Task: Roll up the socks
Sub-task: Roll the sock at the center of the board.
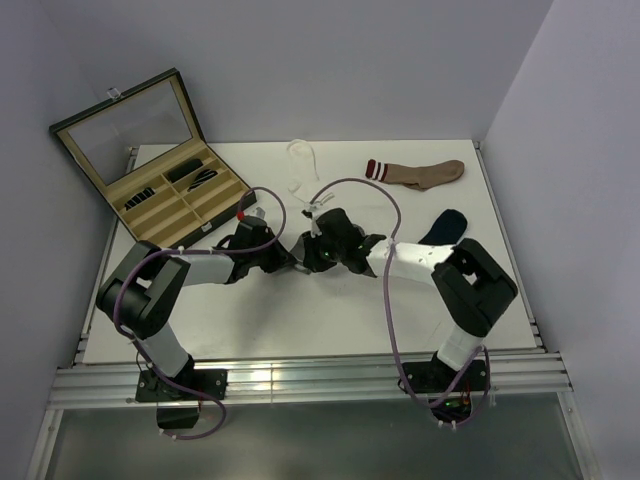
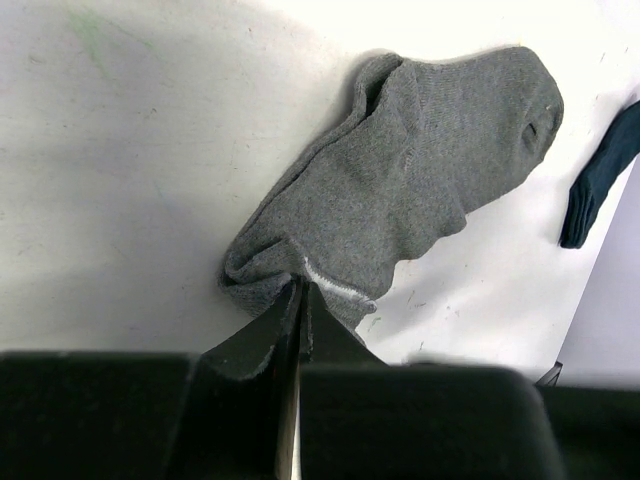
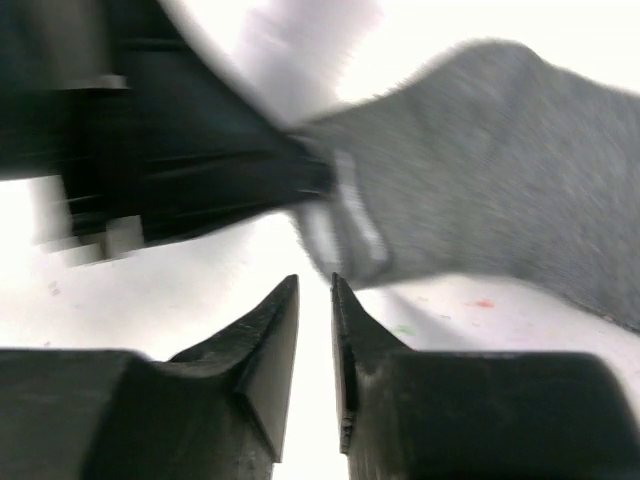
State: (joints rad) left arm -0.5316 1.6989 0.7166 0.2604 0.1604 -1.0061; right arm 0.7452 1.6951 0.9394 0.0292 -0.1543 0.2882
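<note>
A dark grey sock [image 2: 420, 170] lies flat on the white table, its cuff bunched up. My left gripper [image 2: 300, 287] is shut on that cuff edge. In the right wrist view the grey sock [image 3: 500, 170] fills the upper right, with the left gripper [image 3: 300, 175] pinching its cuff. Just short of the cuff, my right gripper [image 3: 315, 285] is open by a narrow gap with nothing in it. From above, the left gripper [image 1: 288, 258] and right gripper [image 1: 314, 254] meet mid-table and hide the grey sock. A navy sock [image 1: 445, 226] and a white sock [image 1: 298, 160] lie apart.
A brown sock with red-striped cuff [image 1: 420, 173] lies at the back right. An open display case [image 1: 150, 160] with several compartments sits at the back left corner. The navy sock [image 2: 600, 180] lies close to the grey sock's toe. Walls enclose the table on three sides.
</note>
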